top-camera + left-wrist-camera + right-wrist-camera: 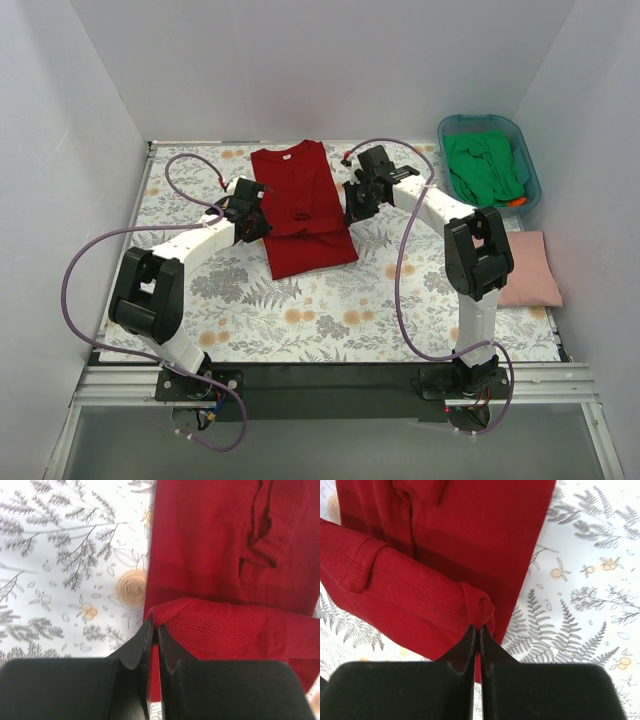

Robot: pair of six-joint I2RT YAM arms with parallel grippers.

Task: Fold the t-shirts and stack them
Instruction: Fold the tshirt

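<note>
Now both grippers are pinching the red shirt at its side edges

The red shirt [300,210] is lying on the floral table cover [330,315] in the far middle, collar and white label toward the back wall. Its near edge is running askew, with the right corner jutting out.

The left gripper [155,627] is sitting at the shirt's left edge, fingers pressed together on a stitched hem fold that is riding above the flat cloth. The right gripper [476,630] is doing the same at the right edge, fingers clamped together on a small bunch of hemmed cloth. Beyond it, the shirt's straight side edge is running along the fern print.

A broad stretch of cover is showing between the shirt's near edge and the arm bases, and narrower strips are showing on either side. White walls [90,120] are closing in at the back and on both sides.

The green shirt [485,168] is lying crumpled inside the tub [480,122] at the far right corner. The pink shirt [530,270] is resting folded at the right edge, just beside the right arm's elbow.
</note>
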